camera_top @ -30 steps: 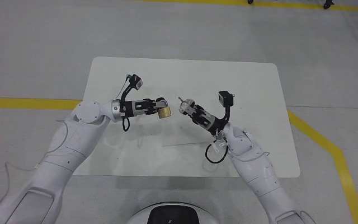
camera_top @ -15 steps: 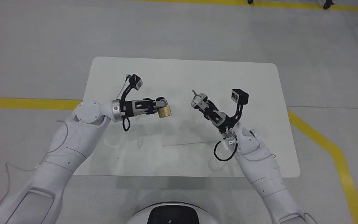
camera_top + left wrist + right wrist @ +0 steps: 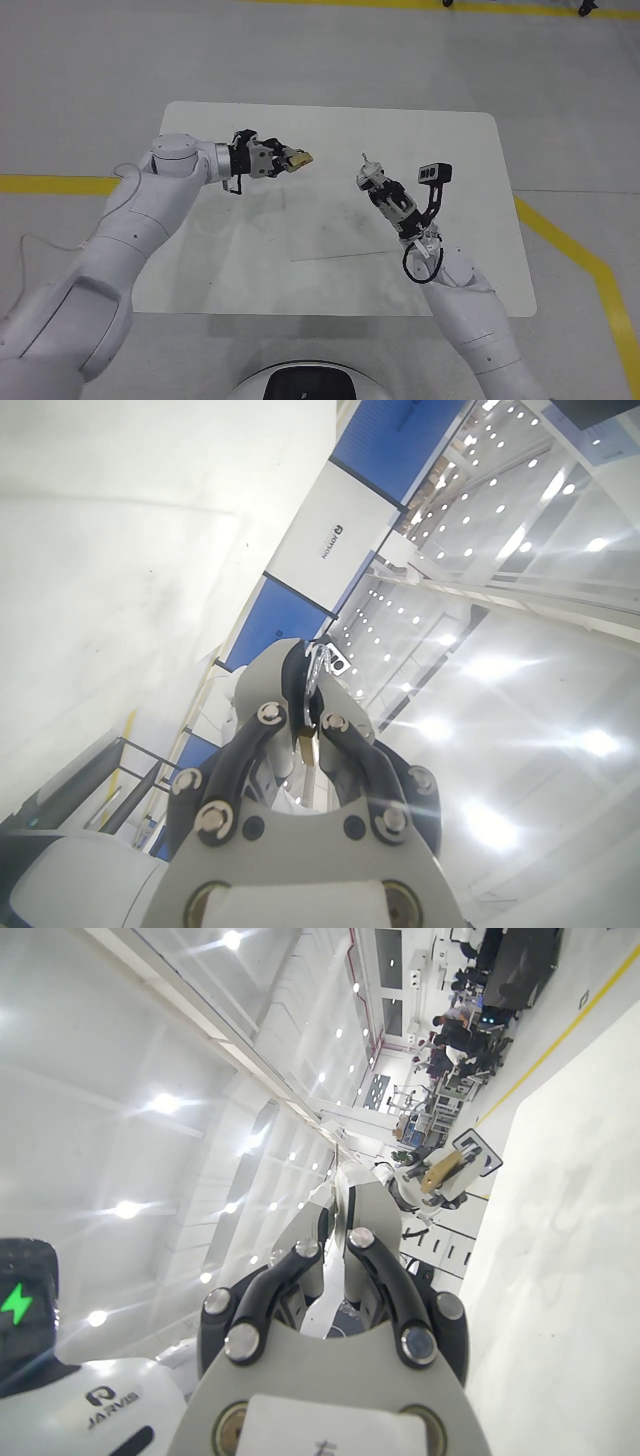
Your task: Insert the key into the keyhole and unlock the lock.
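lock (image 3: 298,158) is mid-air over the table (image 3: 450,140). My left gripper (image 3: 282,160) is clamped on it, brass end out toward the key (image 3: 365,163) for access. My right gripper (image 3: 373,181) is pinched closed on the key, well apart from the lock, not yet aligned.

Your left gripper (image 3: 288,158) sits over the far-left part of the white table (image 3: 450,130), clamped on the brass lock (image 3: 300,157). The lock sticks out past the fingers toward the right arm. Your right gripper (image 3: 370,179) is nearer the table's middle, pinching the key (image 3: 364,161), whose thin end points toward the far edge. Lock and key are apart, with tabletop showing between them. A faint dark line (image 3: 330,257) marks the tabletop nearer the robot. Yellow floor stripes (image 3: 60,185) run off both sides of the table.
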{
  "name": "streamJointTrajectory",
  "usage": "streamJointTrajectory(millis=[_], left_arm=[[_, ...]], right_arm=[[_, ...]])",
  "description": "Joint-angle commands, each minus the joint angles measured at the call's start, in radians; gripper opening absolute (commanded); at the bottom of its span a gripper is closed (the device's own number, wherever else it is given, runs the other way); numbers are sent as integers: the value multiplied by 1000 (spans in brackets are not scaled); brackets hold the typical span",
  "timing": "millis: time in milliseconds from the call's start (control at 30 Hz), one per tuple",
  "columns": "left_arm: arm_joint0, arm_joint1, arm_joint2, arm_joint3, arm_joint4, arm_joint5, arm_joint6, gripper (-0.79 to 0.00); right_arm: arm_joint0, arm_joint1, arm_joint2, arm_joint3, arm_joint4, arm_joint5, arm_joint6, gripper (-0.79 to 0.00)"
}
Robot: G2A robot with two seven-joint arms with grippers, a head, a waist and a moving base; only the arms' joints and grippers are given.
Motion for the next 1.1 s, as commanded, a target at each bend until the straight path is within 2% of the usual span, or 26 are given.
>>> streamJointTrajectory(millis=[0, 100, 233, 667, 733, 833, 967, 1067], left_arm=[[-17, -21, 26, 24, -2, 7, 1, -785], [-32, -50, 36, 63, -64, 27, -25, -785], [-46, -83, 43, 127, -132, 52, -67, -785], [-44, -85, 43, 131, -133, 51, -63, -785], [-25, -83, 44, 92, -100, 16, 7, -785], [-6, -76, 39, 47, -66, 13, 50, -785], [18, -68, 29, -9, -41, 30, 71, -785], [30, -64, 20, -37, -35, 55, 67, -785]], right_arm=[[-16, 2, 4, -25, -19, 98, 1, -785], [-31, 5, 12, -79, -38, 208, -12, -785], [-49, 6, 18, -133, -53, 213, -9, -785], [-52, 5, 16, -141, -61, 199, -9, -785], [-64, 5, 10, -159, -44, 242, 7, -785], [-80, 8, 22, -186, -17, 338, 16, -785], [-99, 14, 33, -241, -4, 574, -19, -785], [-118, 15, 29, -308, -10, 692, -56, -785]])
